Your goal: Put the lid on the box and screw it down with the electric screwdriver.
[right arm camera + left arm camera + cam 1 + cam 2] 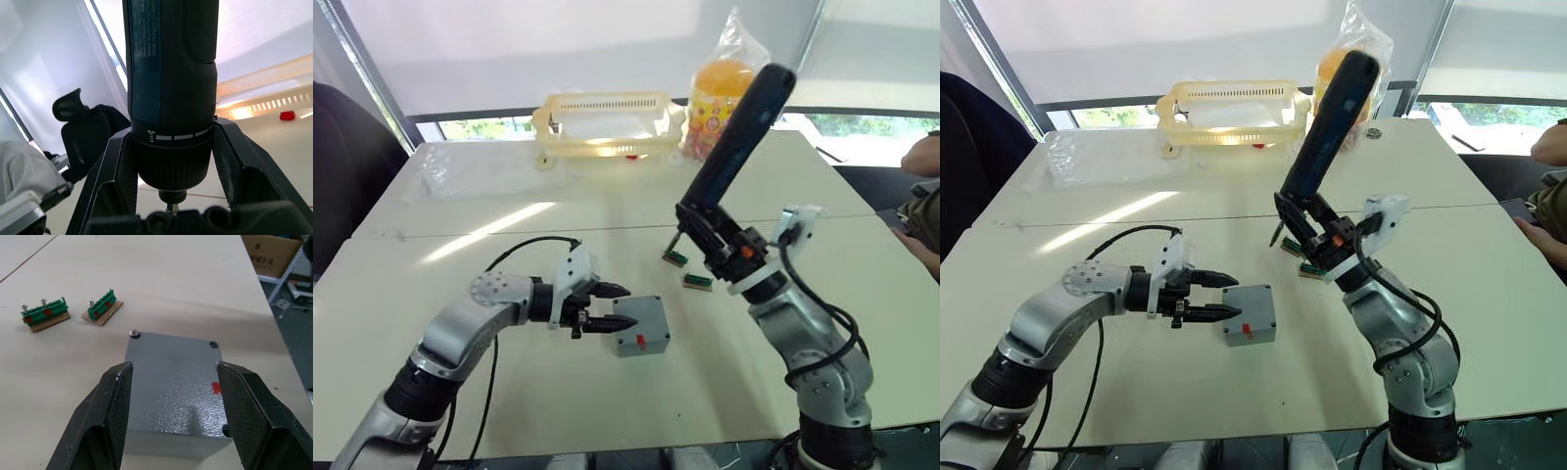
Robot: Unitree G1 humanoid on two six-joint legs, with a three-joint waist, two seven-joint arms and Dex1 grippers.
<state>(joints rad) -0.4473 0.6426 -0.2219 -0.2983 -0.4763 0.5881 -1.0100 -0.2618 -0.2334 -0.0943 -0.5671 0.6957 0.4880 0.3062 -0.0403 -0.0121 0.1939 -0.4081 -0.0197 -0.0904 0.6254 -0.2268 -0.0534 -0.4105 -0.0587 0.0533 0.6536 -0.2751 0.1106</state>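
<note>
The grey box (641, 325) stands on the table in front of me, with a red mark on its near side. The lid (171, 352) lies on top of it, with a screw in one corner and an open hole in another. My left gripper (632, 305) is open at the box's left edge, its fingers (110, 411) spread to either side of the lid. My right gripper (710, 233) is shut on the electric screwdriver (739, 137). The tool is held tilted above the table to the box's far right, bit down.
Two small green blocks (676, 258) (697, 281) lie just under the screwdriver's tip. A yellow basket (602, 122) and a bag with an orange container (720, 98) stand at the table's far side. A person's arm (920, 196) shows at the right edge.
</note>
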